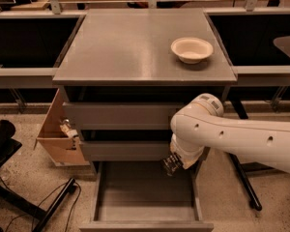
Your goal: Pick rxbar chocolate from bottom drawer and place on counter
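Your pincer (171, 164) hangs just above the right back corner of the bottom drawer (145, 197), right in front of the middle drawer (123, 150). It points down and a little to the left. The pincer is gripping something small and dark. It is the rxbar chocolate, the dark bit at the pincer tip. The bottom drawer is pulled out all the way toward you, and its grey floor shows. The middle drawer and the top drawer (118, 116) above it are pushed in. The big white arm (232, 137) comes in from your right side and bends down by the drawers. Up on the grey worktop (130, 47) sits a white bowl (192, 49), near the right back corner, well apart from the pincer. A brown cardboard box (58, 137) leans beside the drawers on the left, with small things inside it. Black cables (53, 204) lie on the speckled floor (19, 178) near the box.
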Tool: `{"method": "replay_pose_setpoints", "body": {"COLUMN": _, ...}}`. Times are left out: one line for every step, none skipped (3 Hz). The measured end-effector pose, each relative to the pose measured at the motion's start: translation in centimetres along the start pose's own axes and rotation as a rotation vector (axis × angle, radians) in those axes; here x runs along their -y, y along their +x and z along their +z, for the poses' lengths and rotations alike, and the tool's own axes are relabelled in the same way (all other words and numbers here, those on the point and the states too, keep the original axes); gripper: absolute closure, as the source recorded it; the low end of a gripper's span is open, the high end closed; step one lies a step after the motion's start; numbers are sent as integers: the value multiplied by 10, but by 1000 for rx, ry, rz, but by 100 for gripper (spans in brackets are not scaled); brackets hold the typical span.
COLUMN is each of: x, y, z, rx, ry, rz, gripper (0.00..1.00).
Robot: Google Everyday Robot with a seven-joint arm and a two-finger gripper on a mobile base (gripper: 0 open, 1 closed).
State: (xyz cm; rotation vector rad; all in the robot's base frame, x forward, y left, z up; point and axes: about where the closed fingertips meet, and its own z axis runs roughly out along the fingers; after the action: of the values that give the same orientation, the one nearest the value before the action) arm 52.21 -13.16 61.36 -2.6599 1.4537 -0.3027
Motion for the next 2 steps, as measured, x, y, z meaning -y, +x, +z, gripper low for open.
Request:
{"method": "replay_pose_setpoints", "body": {"x": 13, "y": 8, "z": -20, "rx": -26, "ry": 12, "rz": -17, "gripper": 100}}
{"method": "replay_pose_setpoints", "body": {"x": 40, "y": 22, "z": -72, "rx": -91, "ry": 35, "rz": -53, "gripper": 100}}
